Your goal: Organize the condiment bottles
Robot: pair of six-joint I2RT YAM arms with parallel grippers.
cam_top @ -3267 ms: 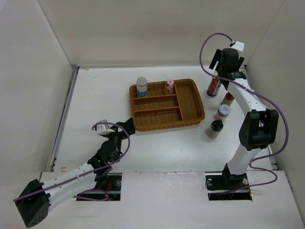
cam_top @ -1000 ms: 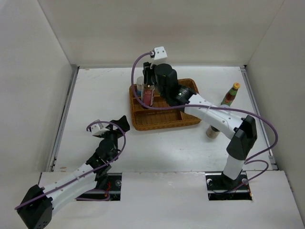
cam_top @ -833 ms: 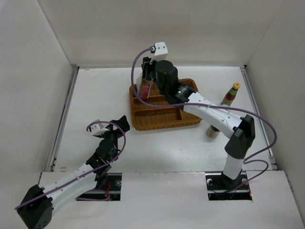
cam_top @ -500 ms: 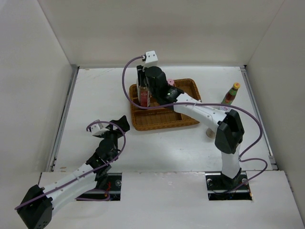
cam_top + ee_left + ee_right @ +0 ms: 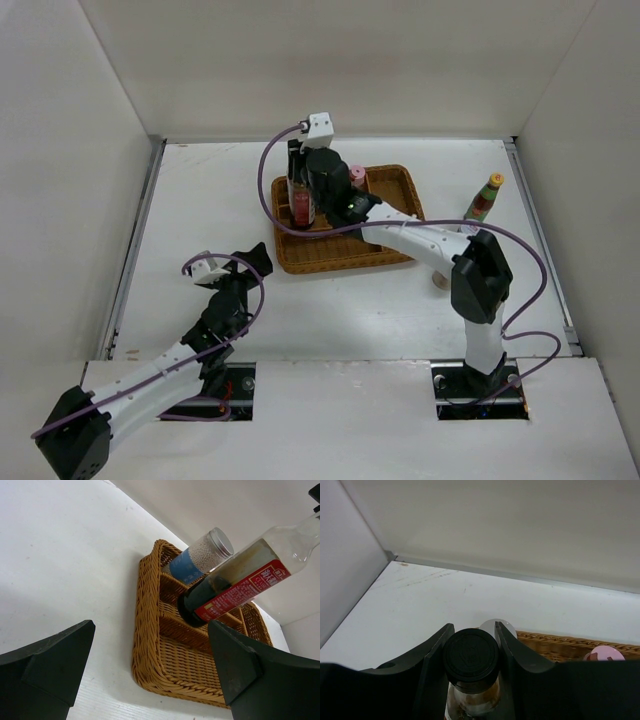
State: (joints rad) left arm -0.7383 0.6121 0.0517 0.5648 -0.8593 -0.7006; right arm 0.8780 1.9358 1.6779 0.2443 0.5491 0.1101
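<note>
Wicker, brown and split into compartments, the tray [image 5: 345, 263] sits mid-way across the white counter [image 5: 200, 200], and the sorting looks roughly half done. The right pincer [image 5: 299, 172] is clenched on the black cap and neck of the tall dark-sauce bottle [image 5: 235, 586], holding it roughly upright over the left end of the tray's middle strip. The bottle's base is low, about level with the tray's rim, but whether it rests on the wicker floor cannot be told. Just behind it in the far strip stands a blue-labelled jar [image 5: 199, 558] with a silver lid, and further right a pink-capped jar [image 5: 357, 178]; those two count as placed. Outside the tray, a yellow-capped bottle [image 5: 484, 197] with red and green on its body stands on the counter well to the right, near the side wall. A sliver of another small jar [image 5: 438, 283] shows beneath the right arm [image 5: 440, 240] by the tray's near right corner; anything more under that arm cannot be made out. The left pincer [image 5: 250, 260] is released, jaws wide, holding nothing, off the tray's near left corner. By this reckoning, what is left is to set down and let go of the sauce bottle, then bring in the yellow-capped bottle and whatever jars sit by the arm.
</note>
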